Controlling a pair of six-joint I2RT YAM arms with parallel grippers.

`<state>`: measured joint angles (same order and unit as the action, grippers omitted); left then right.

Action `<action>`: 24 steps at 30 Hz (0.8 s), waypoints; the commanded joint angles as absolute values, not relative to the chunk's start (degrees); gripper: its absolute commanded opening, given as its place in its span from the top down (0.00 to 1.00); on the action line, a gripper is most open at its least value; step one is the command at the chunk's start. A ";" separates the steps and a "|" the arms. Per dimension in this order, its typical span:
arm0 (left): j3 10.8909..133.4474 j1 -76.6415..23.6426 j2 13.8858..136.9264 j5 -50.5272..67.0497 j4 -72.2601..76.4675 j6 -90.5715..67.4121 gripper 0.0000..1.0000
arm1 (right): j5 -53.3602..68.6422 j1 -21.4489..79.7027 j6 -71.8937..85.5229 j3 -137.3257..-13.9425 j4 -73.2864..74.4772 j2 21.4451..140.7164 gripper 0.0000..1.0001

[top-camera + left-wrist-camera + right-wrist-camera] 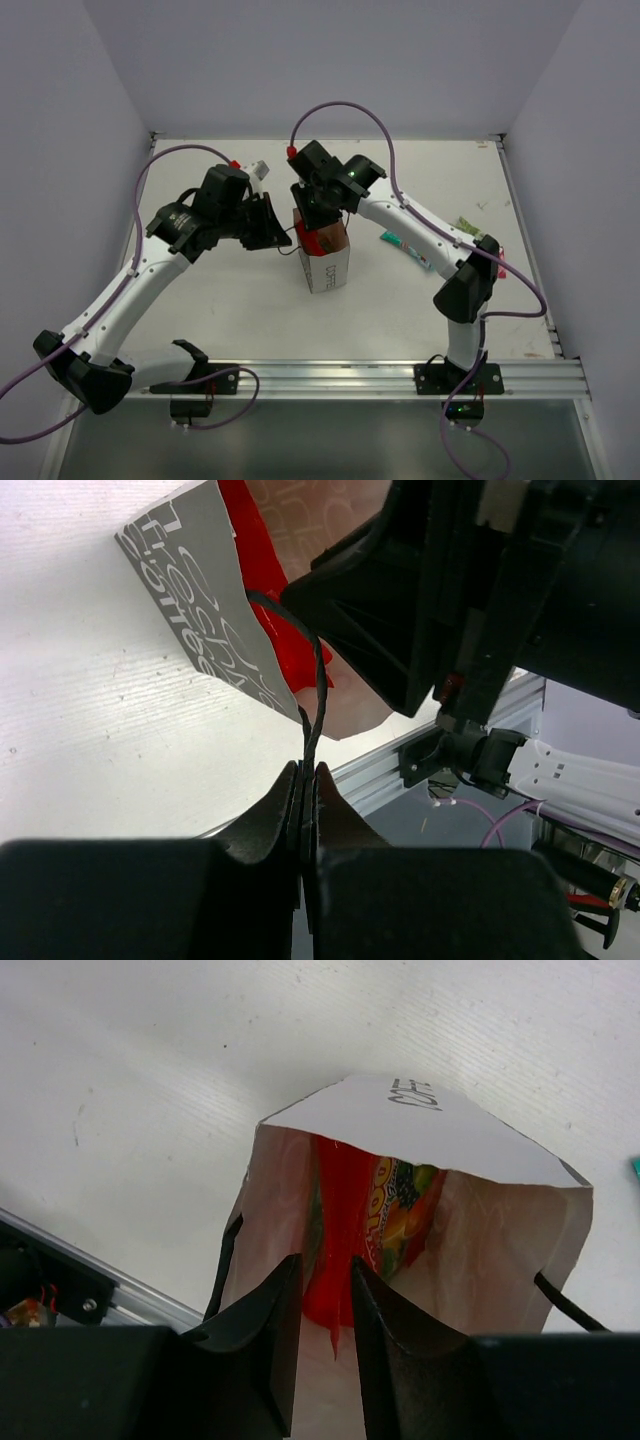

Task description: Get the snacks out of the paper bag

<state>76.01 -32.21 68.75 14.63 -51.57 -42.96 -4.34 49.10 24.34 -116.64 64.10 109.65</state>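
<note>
The paper bag (328, 265) stands upright mid-table, lettering facing front. My left gripper (276, 236) is shut on its thin black handle (318, 685), left of the bag; the left wrist view shows the gripper (308, 770) below the bag's grey side (195, 610). My right gripper (320, 212) is over the bag mouth. In the right wrist view its gripper (325, 1265) is open with the bright red packet (340, 1220) between the fingers inside the bag (430, 1125). A packet with colourful fruit print (400, 1210) sits beside it. A teal packet (406, 245) lies on the table to the right.
A small white part sits on the left arm's wrist. Small green scraps (466, 226) lie near the right arm's elbow. The aluminium rail (350, 378) runs along the near edge. White walls close in the table's sides and back.
</note>
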 commanded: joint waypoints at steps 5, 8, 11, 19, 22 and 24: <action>76.73 -31.82 67.24 14.41 -52.82 -44.03 1.00 | -4.04 47.99 22.76 -115.41 61.44 111.09 0.71; 76.64 -31.82 67.06 14.33 -52.91 -44.21 1.00 | -4.04 47.46 22.41 -114.00 60.56 110.83 0.71; 76.38 -31.82 66.71 14.15 -53.09 -44.38 1.00 | -3.61 46.94 22.15 -112.68 59.59 110.66 0.72; 75.76 -31.82 66.01 13.54 -53.26 -45.00 1.00 | -0.36 46.85 21.97 -108.90 56.60 109.60 0.75; 75.67 -31.82 65.92 13.36 -53.17 -45.09 1.00 | 1.22 47.02 21.80 -108.37 55.81 109.42 0.76; 75.50 -31.82 65.83 13.45 -53.00 -45.26 1.00 | 1.67 46.93 21.62 -108.02 55.46 109.34 0.83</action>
